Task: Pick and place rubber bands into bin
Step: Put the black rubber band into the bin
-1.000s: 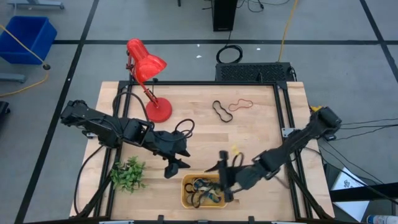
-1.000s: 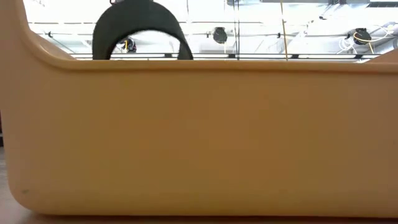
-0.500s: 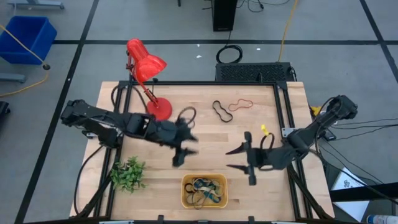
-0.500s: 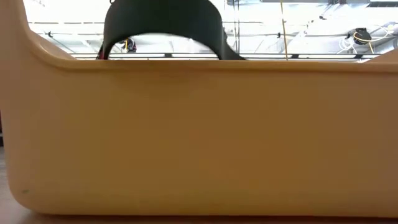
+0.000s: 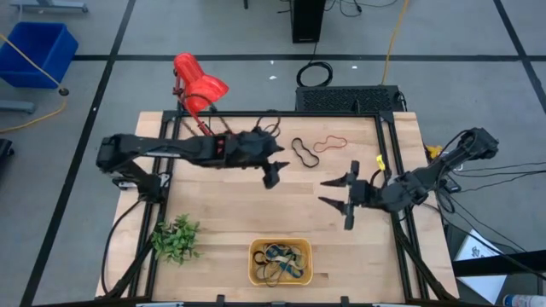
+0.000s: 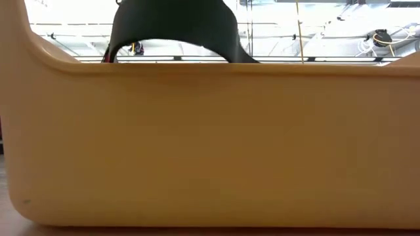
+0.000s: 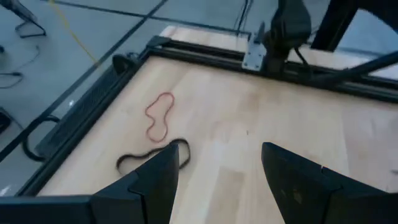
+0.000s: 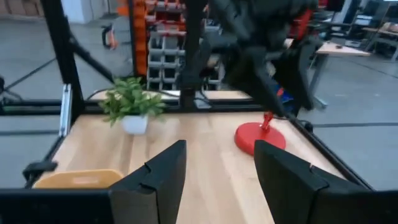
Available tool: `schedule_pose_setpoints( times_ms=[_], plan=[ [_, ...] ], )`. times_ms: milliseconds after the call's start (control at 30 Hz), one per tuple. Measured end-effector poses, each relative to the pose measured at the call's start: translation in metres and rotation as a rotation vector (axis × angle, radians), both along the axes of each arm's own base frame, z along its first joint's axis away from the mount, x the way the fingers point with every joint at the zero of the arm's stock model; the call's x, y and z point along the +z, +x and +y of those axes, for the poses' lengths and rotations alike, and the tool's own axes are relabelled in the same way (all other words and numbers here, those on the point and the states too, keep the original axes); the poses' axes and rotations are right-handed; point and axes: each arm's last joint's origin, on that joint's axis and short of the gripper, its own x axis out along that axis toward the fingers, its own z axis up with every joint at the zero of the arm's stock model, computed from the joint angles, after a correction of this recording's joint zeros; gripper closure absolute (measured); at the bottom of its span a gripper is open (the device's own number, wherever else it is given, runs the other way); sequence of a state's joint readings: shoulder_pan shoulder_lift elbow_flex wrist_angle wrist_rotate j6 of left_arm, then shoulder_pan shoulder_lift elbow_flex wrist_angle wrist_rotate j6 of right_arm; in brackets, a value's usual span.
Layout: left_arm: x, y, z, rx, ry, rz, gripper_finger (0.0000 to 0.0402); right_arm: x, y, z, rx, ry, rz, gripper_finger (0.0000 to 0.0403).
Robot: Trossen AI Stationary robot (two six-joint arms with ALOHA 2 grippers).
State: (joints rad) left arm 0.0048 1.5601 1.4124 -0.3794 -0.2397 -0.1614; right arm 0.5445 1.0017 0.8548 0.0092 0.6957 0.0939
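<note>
Left gripper (image 5: pixel 273 173), fingers (image 7: pixel 155 180) spread and empty, hangs over the table's middle, just short of a black band (image 5: pixel 301 151) and a red band (image 5: pixel 328 141) lying near the far edge; its arm reaches level across the table from the left side, passing the red lamp (image 5: pixel 200 85). Right gripper (image 5: pixel 341 198), fingers (image 8: pixel 283 174) likewise parted with nothing between them, points leftward over the right half, its arm folded back to the right edge. The bin (image 5: pixel 254 264), at the near edge beside a plant (image 5: pixel 175 239), holds a tangle of bands (image 5: pixel 280 261).
</note>
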Motion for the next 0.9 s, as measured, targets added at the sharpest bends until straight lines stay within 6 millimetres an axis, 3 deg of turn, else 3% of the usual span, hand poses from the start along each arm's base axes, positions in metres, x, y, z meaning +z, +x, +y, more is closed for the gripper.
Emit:
schedule_pose_setpoints(
  times_ms=[267, 400, 700, 900],
  plan=[
    [-0.055, 0.055, 0.035, -0.121, -0.052, -0.035, 0.0165, -0.006, -0.002, -0.009, -0.042, -0.026, -0.014, 0.0222],
    [-0.079, 0.071, 0.051, -0.11, -0.085, -0.061, 0.0165, -0.008, 0.0, -0.012, -0.057, -0.031, -0.005, 0.0222],
    [-0.13, 0.09, 0.081, -0.14, -0.005, -0.005, 0.0165, -0.009, 0.001, -0.015, -0.071, -0.032, 0.004, 0.0222],
    [-0.154, 0.093, 0.081, -0.347, 0.159, 0.1, 0.0165, -0.009, 0.001, -0.015, -0.072, -0.031, 0.005, 0.0222]
  ],
)
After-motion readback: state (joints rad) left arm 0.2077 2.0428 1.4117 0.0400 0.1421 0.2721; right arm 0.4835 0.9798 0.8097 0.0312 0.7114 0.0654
